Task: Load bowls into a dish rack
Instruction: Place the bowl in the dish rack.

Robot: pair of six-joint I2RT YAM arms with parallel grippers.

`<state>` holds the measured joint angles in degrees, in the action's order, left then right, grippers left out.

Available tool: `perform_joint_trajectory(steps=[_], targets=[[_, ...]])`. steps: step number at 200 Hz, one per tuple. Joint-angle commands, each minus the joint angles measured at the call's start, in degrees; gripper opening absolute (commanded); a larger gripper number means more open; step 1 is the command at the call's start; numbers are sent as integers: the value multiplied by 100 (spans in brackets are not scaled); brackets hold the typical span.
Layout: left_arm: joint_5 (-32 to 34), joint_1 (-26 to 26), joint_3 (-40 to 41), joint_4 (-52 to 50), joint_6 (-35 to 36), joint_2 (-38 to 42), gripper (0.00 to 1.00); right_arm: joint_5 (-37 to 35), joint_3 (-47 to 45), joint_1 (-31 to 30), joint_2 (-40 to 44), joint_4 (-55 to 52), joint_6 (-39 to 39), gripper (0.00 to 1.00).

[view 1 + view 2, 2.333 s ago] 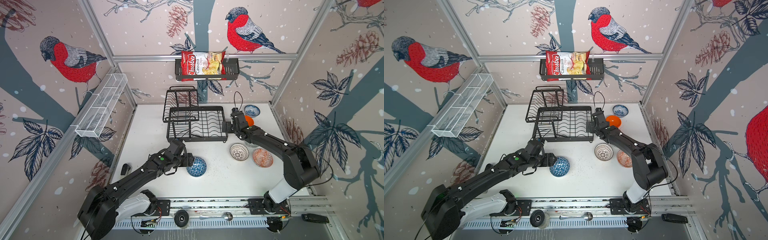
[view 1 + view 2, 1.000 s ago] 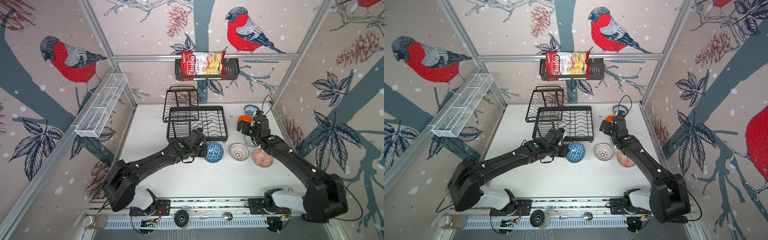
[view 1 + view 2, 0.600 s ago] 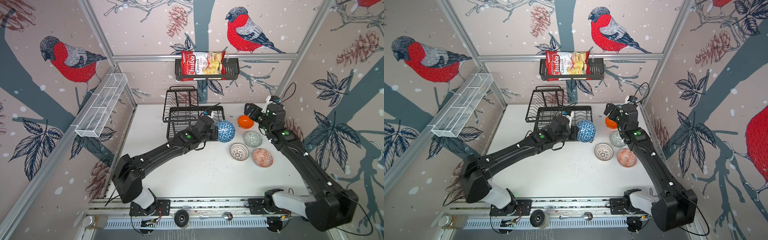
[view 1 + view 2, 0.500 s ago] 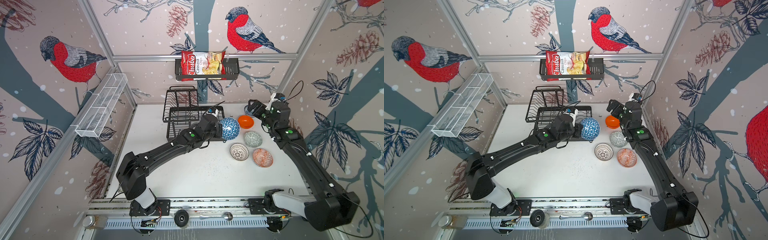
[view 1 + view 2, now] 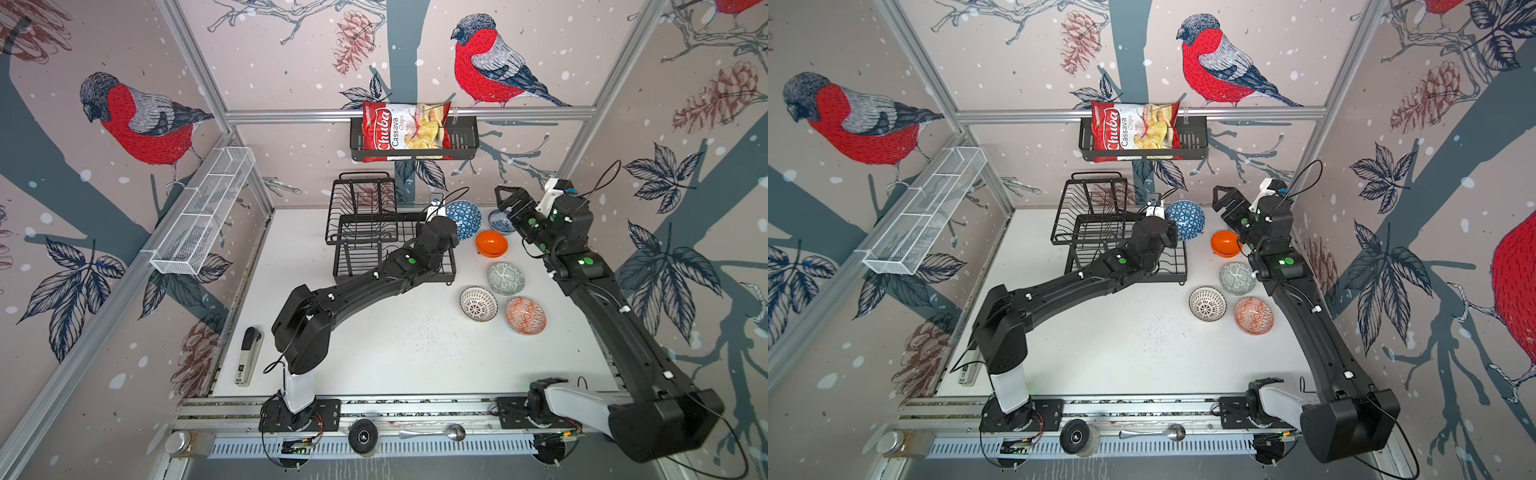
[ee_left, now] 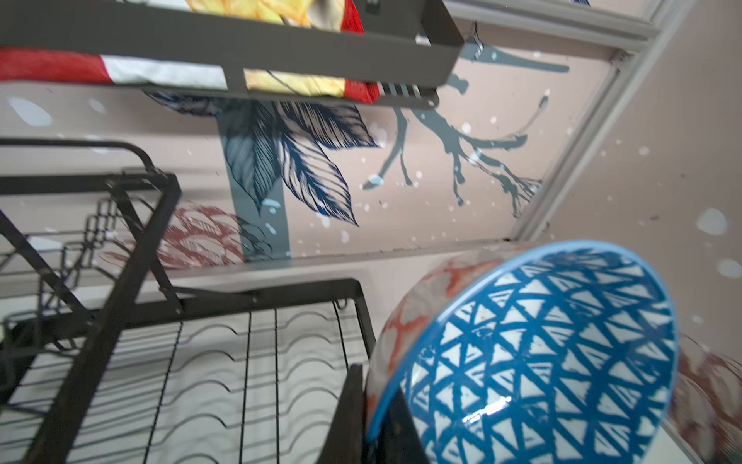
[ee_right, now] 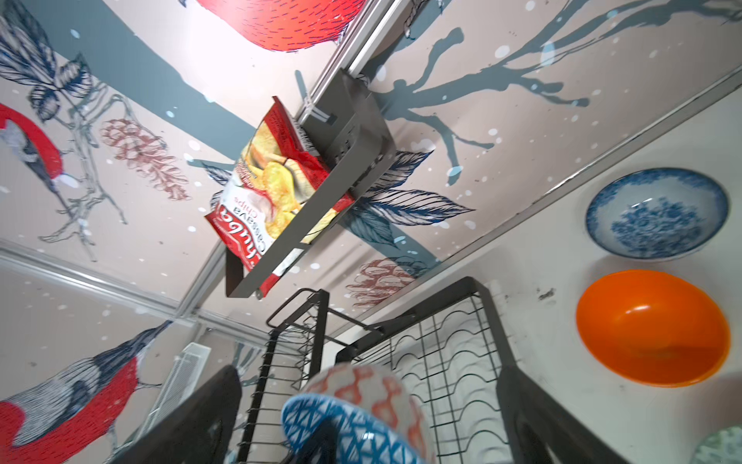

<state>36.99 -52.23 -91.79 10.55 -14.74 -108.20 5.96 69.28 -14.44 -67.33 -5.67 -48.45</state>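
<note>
My left gripper [image 5: 451,232] is shut on the rim of the blue triangle-patterned bowl [image 5: 463,219], which hangs tilted over the right end of the black wire dish rack [image 5: 374,232]. In the left wrist view the bowl [image 6: 542,361] is pinched at its edge beside the rack's wavy base [image 6: 241,361]. My right gripper [image 5: 505,197] is raised at the back right, open and empty. On the table lie the orange bowl [image 5: 491,243], the blue-flowered bowl [image 5: 500,220], the grey-green bowl [image 5: 505,277], the black-lattice bowl [image 5: 478,304] and the red-orange bowl [image 5: 525,315].
A chips bag [image 5: 405,131] sits in a black shelf basket on the back wall. A white mesh basket [image 5: 203,212] hangs on the left wall. A stapler [image 5: 248,355] lies at the table's front left, and a spoon [image 5: 432,432] lies on the front rail.
My left arm has carried the blue bowl from the table in front of the rack up to the rack's right end. My right arm has swung away from the rack to the back right.
</note>
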Motion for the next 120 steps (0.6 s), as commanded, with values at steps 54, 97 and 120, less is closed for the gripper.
perform_joint_trajectory(steps=[54, 97, 120], targets=[[972, -14, -298, 1788, 1131, -610, 0, 185, -358, -544, 21, 1002, -1051, 95], [924, -16, -13, 2026, 1149, -518, 0, 338, -413, -648, -229, 1376, -1433, 88], [958, -15, 75, 2075, 1175, -505, 0, 500, -463, -679, -351, 1644, -1686, 86]])
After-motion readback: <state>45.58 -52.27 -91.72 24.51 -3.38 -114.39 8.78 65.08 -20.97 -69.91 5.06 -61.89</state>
